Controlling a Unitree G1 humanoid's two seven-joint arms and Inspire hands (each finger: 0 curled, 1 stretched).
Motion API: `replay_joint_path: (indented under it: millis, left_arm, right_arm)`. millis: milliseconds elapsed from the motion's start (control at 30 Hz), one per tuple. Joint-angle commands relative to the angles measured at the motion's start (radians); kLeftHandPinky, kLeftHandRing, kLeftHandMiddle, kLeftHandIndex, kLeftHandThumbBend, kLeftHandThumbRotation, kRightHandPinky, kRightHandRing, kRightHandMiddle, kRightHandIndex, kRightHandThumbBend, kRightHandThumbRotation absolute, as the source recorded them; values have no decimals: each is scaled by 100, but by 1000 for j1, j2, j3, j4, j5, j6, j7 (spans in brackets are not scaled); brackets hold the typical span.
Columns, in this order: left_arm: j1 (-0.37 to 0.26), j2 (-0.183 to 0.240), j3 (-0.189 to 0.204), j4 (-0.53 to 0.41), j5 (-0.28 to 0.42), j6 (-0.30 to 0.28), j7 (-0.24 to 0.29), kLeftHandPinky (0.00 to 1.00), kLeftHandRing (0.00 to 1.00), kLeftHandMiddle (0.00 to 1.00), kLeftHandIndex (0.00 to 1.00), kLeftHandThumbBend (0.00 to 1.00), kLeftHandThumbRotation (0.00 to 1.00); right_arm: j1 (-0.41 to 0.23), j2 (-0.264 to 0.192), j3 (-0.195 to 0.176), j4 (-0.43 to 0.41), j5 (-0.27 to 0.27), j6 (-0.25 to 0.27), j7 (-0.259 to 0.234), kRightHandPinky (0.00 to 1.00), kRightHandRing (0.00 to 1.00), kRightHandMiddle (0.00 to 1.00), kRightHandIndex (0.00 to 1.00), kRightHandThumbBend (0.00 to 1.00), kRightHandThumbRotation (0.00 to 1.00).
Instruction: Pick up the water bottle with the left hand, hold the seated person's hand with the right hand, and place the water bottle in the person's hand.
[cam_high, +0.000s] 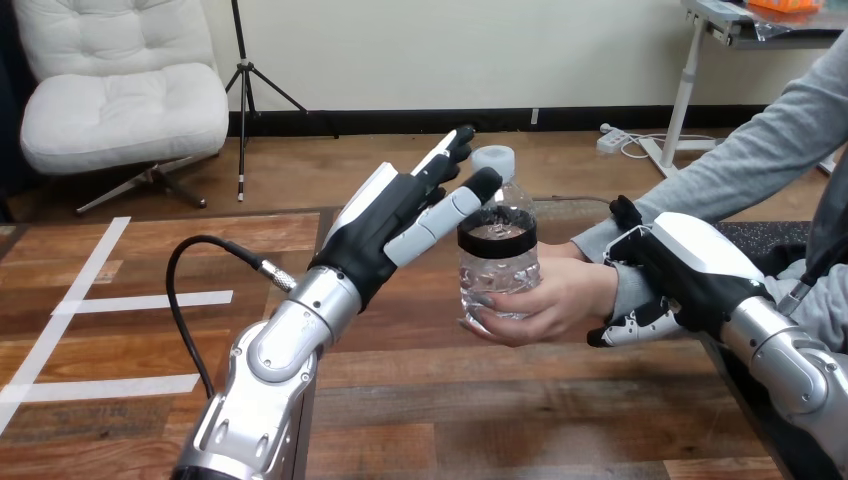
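Handover step, nearly done. Bottle upright in person's hand, over bench. Left hand spread straight, holding nothing, fingertips by bottle neck. Right hand curled round wrist. Next: loosen right.

One water bottle, one person's two hands, one table, and two robot hands: left hand, right hand.

The person's hand hides part of the water bottle.
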Motion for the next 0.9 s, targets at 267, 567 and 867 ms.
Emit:
replay_joint_path:
  millis: [267, 567, 867]
  left_arm:
    - [-45, -6, 32, -19, -12, -18, 38, 100, 96, 96, 95, 100, 100]
    - [-44, -5, 34, -22, -12, -19, 45, 100, 96, 96, 94, 100, 100]
    - [-46, -4, 36, -17, -12, -23, 46, 100, 95, 95, 93, 99, 100]
  right_arm:
    - [-32, 1, -30, -38, 20, -2, 7, 24, 28, 34, 35, 80, 0]
    - [-33, 5, -37, -31, 30, -4, 15, 28, 32, 38, 39, 86, 0]
    - [-34, 7, -41, -27, 25, -4, 18, 33, 37, 43, 44, 89, 1]
